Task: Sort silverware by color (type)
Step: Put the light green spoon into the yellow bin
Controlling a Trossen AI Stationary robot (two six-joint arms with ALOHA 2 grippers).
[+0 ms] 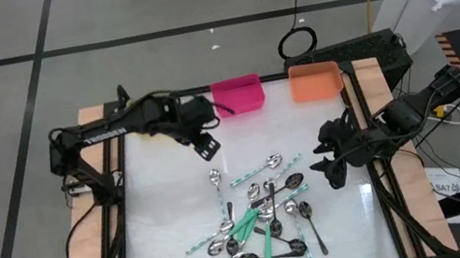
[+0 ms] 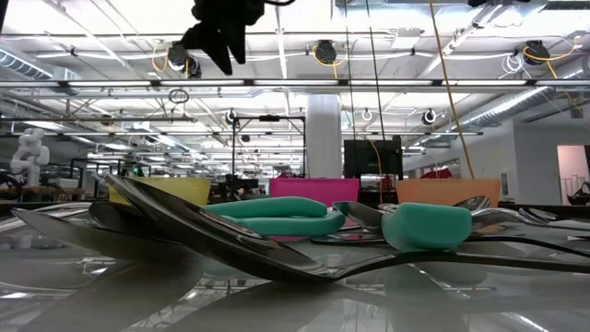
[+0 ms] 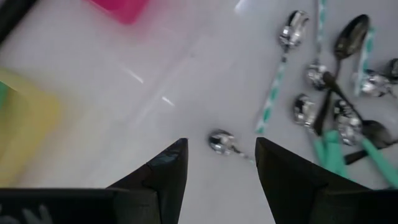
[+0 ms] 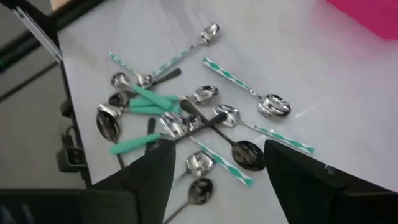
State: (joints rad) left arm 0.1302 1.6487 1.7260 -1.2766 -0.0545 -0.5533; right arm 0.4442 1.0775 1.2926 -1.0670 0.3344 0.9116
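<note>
Only one teal spoon looks sorted yet: in the high view the whole heap lies together on the table, teal, striped, silver and dark handles crossed over one another, and the pink bin and orange bin show nothing inside, so by my reading nearly all the sorting is left. The yellow bin is mostly hidden by the left arm in the high view, and only a teal handle can be made out in it. The left gripper hangs above the table beside the pink bin, its arm stretched in from the left edge, jaws parted and holding nothing; the heap lies just ahead of and below it, with one silver spoon nearly between its fingertips in the wrist view. The right gripper hovers just beside the heap on the far side, below the orange bin, arm bent in from the right edge, jaws spread wide and empty, pointing toward the spoons.
</note>
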